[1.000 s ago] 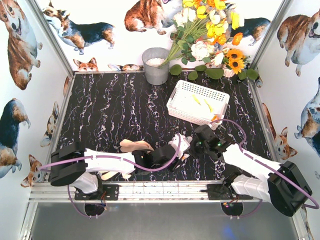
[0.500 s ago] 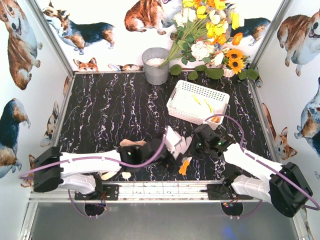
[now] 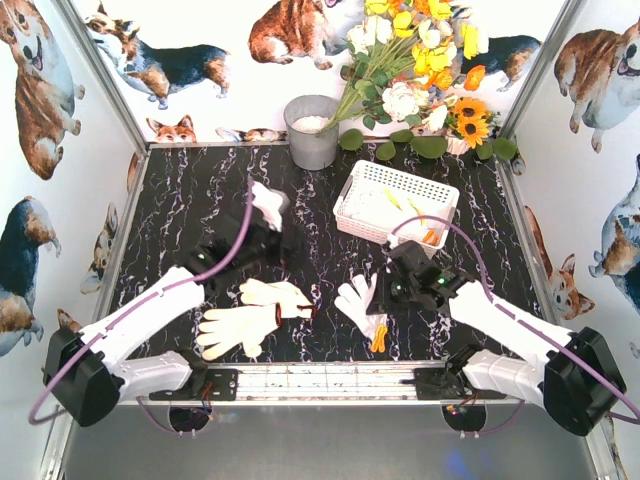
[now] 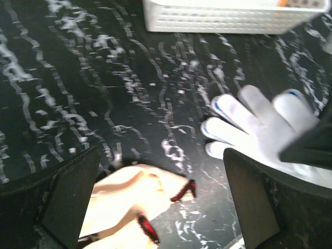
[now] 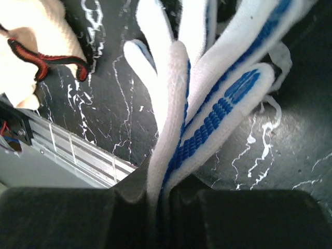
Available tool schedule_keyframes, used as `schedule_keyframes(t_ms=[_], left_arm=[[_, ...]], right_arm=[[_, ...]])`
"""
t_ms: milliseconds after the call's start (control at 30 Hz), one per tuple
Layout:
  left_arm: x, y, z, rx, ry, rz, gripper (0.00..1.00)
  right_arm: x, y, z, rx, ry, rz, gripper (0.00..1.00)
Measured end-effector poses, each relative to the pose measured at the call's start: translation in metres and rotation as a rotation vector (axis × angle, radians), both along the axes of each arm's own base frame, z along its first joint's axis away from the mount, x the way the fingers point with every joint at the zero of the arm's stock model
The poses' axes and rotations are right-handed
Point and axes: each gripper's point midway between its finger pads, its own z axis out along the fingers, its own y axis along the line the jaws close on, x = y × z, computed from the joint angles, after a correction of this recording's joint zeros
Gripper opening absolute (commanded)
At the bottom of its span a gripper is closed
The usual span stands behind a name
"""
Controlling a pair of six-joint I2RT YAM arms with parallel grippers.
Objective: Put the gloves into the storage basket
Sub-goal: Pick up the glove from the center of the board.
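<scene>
My right gripper [image 3: 386,297] [image 5: 161,203] is shut on a white glove with blue stripes [image 5: 207,98]. That glove [image 3: 356,300] lies spread on the black table with its orange cuff [image 3: 380,338] toward the near edge. Two cream gloves with red cuff trim [image 3: 274,293] [image 3: 236,331] lie to its left, both showing in the left wrist view [image 4: 132,199]. My left gripper [image 3: 267,208] [image 4: 163,207] hangs open over the table, holding nothing. The white storage basket [image 3: 352,213] [image 4: 228,19] stands at the back right with yellow-patched gloves inside.
A grey metal bucket [image 3: 312,131] stands at the back centre, and a bunch of flowers [image 3: 425,70] leans beside it behind the basket. Corgi-print walls enclose the table on three sides. A metal rail [image 3: 330,380] runs along the near edge.
My left gripper opened, let go of the white glove and swung back and to the left, away from it. The white glove stays in my right gripper, now spread on the table.
</scene>
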Motion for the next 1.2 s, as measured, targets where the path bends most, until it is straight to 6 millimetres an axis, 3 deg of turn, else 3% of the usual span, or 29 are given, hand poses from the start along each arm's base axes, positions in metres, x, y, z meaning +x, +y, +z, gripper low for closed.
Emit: schedule_keyframes(t_ms=[267,567,800,1200], left_arm=[[0.058,0.09,0.0,0.042,0.008,0.241,1.0],[0.082,0.168,0.006,0.09,-0.039,0.416,1.0],[0.076,0.193,0.019,0.135,-0.114,0.48,1.0],[0.068,0.198,0.015,0.155,-0.126,0.495,1.0]], right_arm=[[0.018,0.011,0.013,-0.063,-0.051,0.197,0.0],[0.032,0.016,0.0,-0.17,-0.01,0.392,0.0],[0.04,0.003,0.0,-0.275,-0.029,0.495,0.0],[0.068,-0.017,0.03,-0.463,-0.162,0.632,0.0]])
